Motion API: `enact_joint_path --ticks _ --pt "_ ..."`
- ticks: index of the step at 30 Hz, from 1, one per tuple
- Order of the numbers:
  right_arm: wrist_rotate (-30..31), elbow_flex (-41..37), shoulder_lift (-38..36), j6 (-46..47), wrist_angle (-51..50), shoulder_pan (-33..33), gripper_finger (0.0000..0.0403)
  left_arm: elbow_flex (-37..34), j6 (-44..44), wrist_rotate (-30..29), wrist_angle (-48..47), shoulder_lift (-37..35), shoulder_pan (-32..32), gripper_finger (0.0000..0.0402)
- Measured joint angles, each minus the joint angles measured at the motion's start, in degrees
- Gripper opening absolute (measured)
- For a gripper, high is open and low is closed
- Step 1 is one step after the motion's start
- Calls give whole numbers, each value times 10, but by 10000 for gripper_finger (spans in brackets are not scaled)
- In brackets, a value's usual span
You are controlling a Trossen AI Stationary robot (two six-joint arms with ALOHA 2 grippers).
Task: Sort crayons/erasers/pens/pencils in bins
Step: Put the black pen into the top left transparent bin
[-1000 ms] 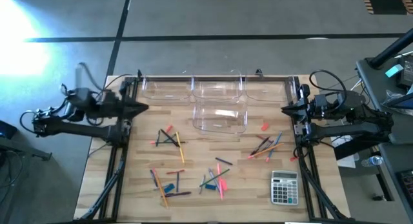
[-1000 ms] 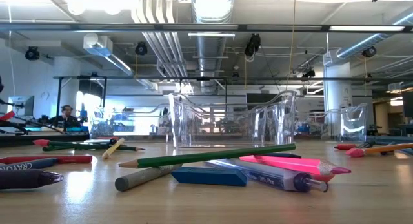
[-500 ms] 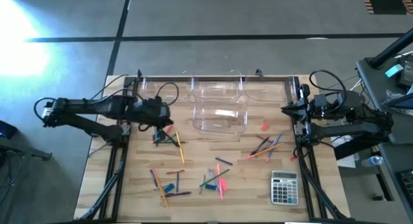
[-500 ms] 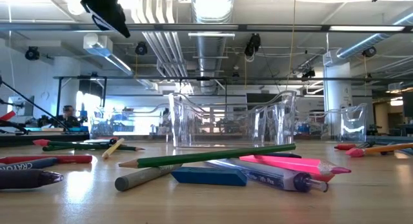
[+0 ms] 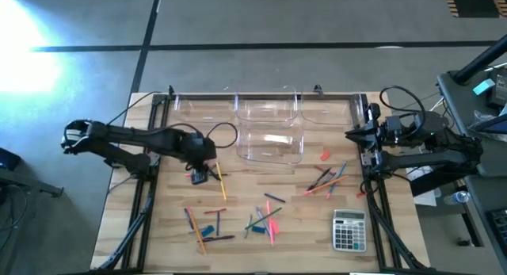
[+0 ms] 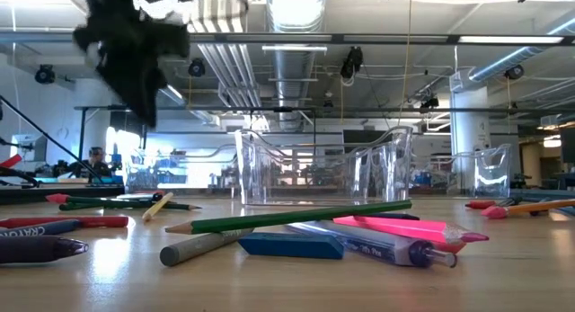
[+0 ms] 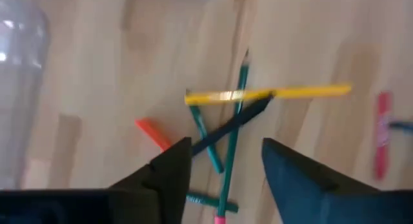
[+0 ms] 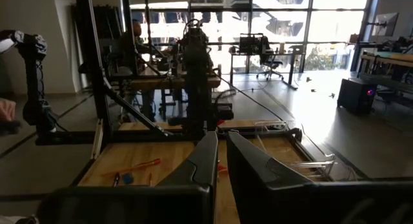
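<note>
At lower left of the low view, a dark crayon (image 6: 40,249) reads "CRAYOLA" on smooth wood, while the left gripper (image 7: 222,169) hangs parted over thin crossed pencils (image 7: 268,93).

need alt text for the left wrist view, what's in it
The left tool, fingers open, hangs over a small heap of crossed sticks on the wooden table: a yellow pencil lying across a green pencil and a dark pen, with an orange stick beside them.
</note>
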Motion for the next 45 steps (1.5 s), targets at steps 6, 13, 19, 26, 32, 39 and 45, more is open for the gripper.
enact_joint_path --ticks 6,13,19,26,32,39,45 --pt "0 0 0 0 0 0 29 -83 21 -1 96 -2 -4 200" --pt "0 0 0 0 0 0 29 -123 47 -3 168 1 -3 201" --pt "0 0 0 0 0 0 29 -134 62 -2 198 30 -3 201" --pt "0 0 0 0 0 0 29 -130 76 2 218 78 -3 201" --pt "0 0 0 0 0 0 29 -128 77 3 224 105 -3 201" --pt "0 0 0 0 0 0 29 -127 77 4 226 114 -3 173" --pt "0 0 0 0 0 0 29 -127 76 13 225 110 -3 124"
